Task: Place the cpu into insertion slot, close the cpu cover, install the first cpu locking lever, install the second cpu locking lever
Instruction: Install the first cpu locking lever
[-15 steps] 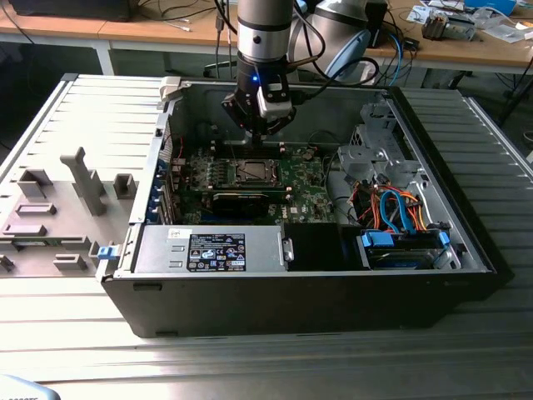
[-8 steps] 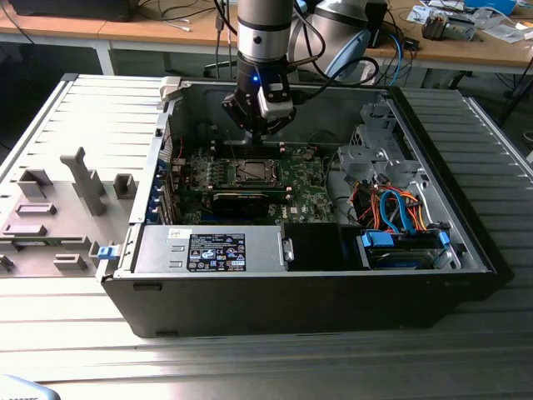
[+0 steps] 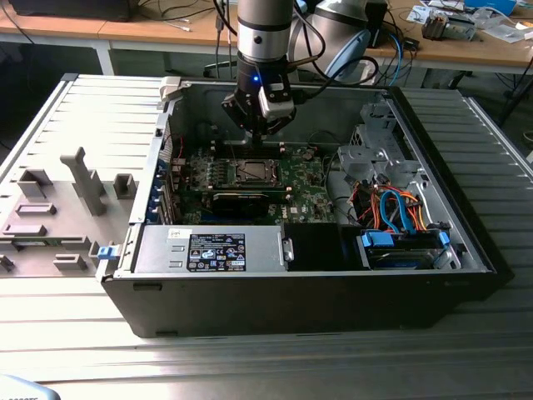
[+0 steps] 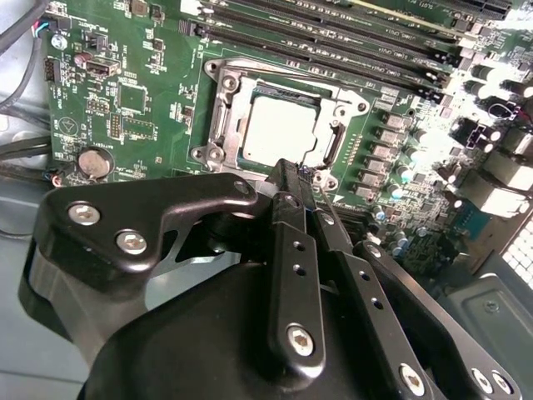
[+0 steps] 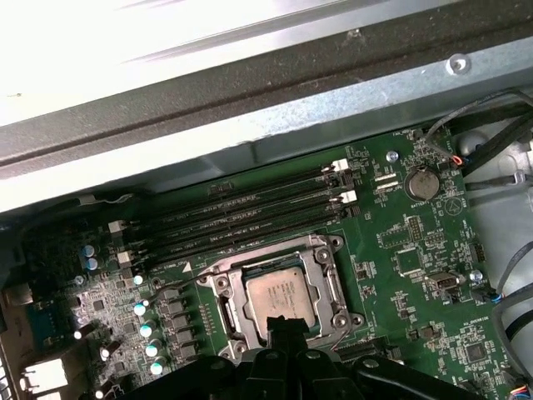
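The cpu [image 4: 281, 129] lies flat in the socket on the green motherboard, its pale metal top showing; it also appears in the first wrist view [image 5: 283, 293]. The cpu cover [image 4: 218, 108] is a silver metal frame lying down around the chip. My gripper [image 4: 291, 169] is shut with nothing between its fingers, and its tips hang at the socket's edge; I cannot tell whether they touch it. From outside, the gripper [image 3: 261, 129] hovers just above the socket [image 3: 254, 172] inside the open case.
Memory slots [image 5: 250, 212] run along one side of the socket. A black card [image 3: 241, 200], bundled orange and blue cables [image 3: 396, 212], a drive cage [image 3: 375, 154] and the case walls [image 3: 154, 192] crowd the space around the board.
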Controlling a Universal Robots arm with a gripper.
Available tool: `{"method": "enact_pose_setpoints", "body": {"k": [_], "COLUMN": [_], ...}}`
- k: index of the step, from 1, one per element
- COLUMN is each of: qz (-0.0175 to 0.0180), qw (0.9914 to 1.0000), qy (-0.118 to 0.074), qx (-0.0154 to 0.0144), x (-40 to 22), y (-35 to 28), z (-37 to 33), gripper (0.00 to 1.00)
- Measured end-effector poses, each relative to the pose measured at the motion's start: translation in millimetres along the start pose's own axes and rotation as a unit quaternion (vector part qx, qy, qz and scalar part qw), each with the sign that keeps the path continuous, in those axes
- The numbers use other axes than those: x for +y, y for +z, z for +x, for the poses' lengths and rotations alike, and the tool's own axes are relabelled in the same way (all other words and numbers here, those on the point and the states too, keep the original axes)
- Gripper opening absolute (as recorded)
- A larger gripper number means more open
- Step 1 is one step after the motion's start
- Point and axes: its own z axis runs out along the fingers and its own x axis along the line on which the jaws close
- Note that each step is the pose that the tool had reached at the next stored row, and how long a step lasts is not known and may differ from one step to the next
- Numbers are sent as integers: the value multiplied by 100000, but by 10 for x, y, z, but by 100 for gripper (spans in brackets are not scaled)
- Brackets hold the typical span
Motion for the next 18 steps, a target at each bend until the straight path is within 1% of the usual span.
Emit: {"method": "enact_pose_setpoints", "body": {"k": [18], "qz": [-17], "qw": [99979], "qy": [-2048], "qx": [-31], "x": [0], "y": [0], "z": [0], "gripper": [11]}}
